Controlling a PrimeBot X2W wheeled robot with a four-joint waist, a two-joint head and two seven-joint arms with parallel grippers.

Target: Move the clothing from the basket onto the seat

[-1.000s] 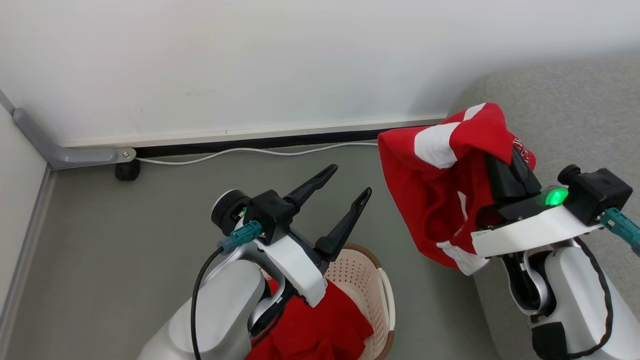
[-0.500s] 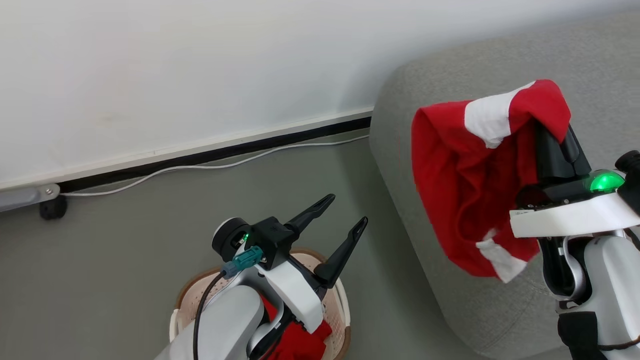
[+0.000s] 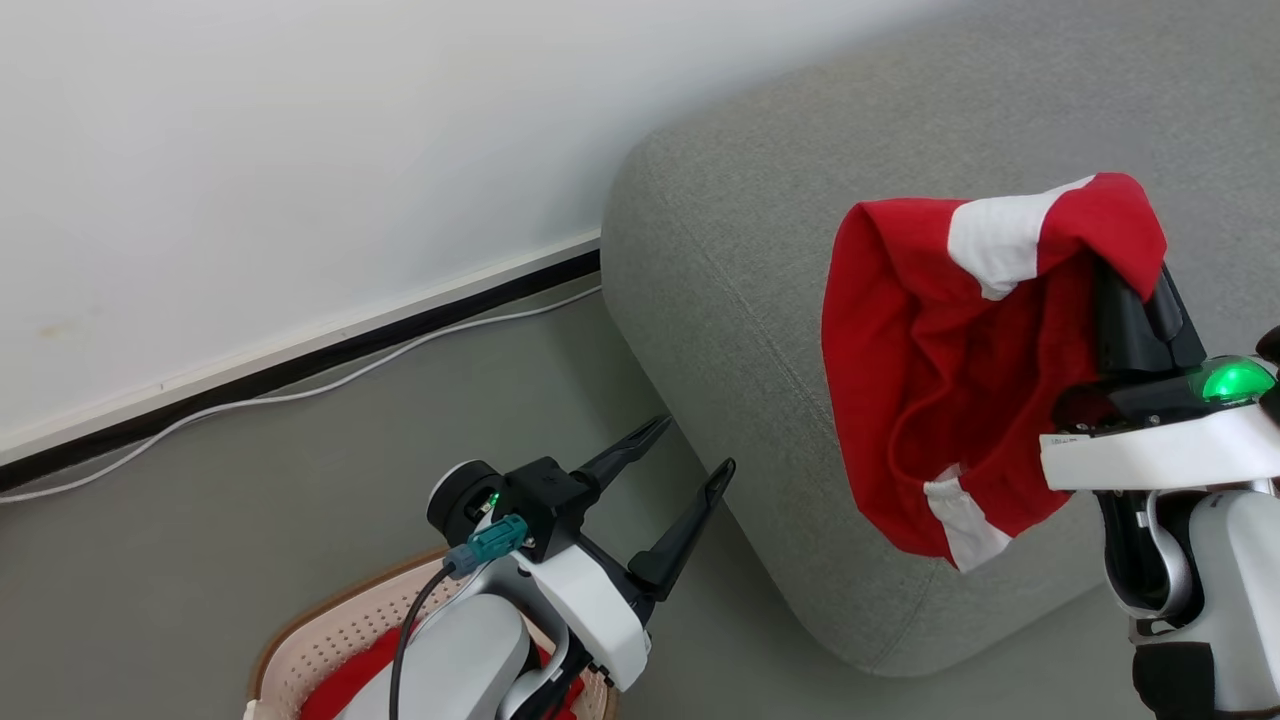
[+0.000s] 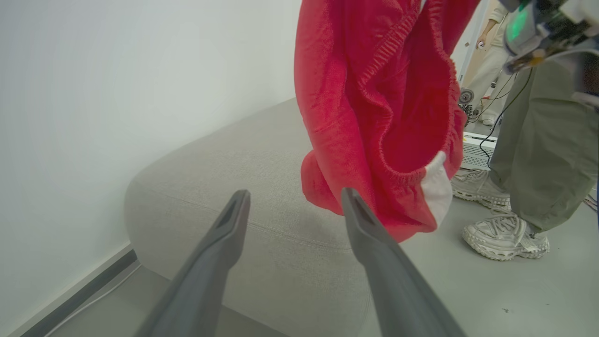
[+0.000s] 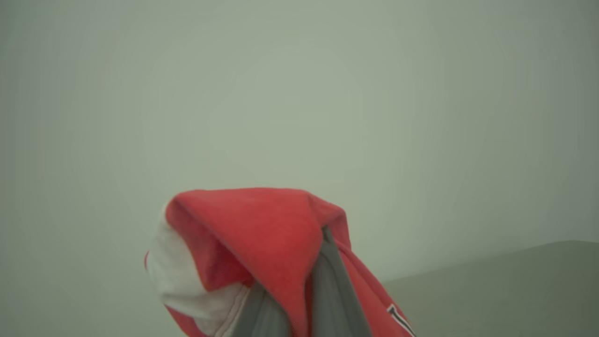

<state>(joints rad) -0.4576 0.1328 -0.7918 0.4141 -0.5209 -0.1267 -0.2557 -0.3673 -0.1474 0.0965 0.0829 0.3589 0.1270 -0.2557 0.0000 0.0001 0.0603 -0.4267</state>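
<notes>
The jaws of the right gripper (image 3: pixel 1135 295) are pressed together on a fold of one red garment (image 3: pixel 930 370). The garment is draped over the fingertips and hangs down from them, its long axis close to vertical and a white band uppermost. Its lower end is held clear of the seat (image 3: pixel 740 300). From the left wrist view it is judged to dangle over the seat's near edge rather than its middle, so the seat's broad top lies below and beyond the jaws. A carry farther inward over the seat is judged to be needed before release, and the right arm is the nearer one for it. The jaws of the left gripper (image 3: pixel 692 447) are spread wide apart with nothing between them, raised above the basket (image 3: pixel 330 632). The second red garment (image 3: pixel 335 680) lies in the basket, under that arm.
</notes>
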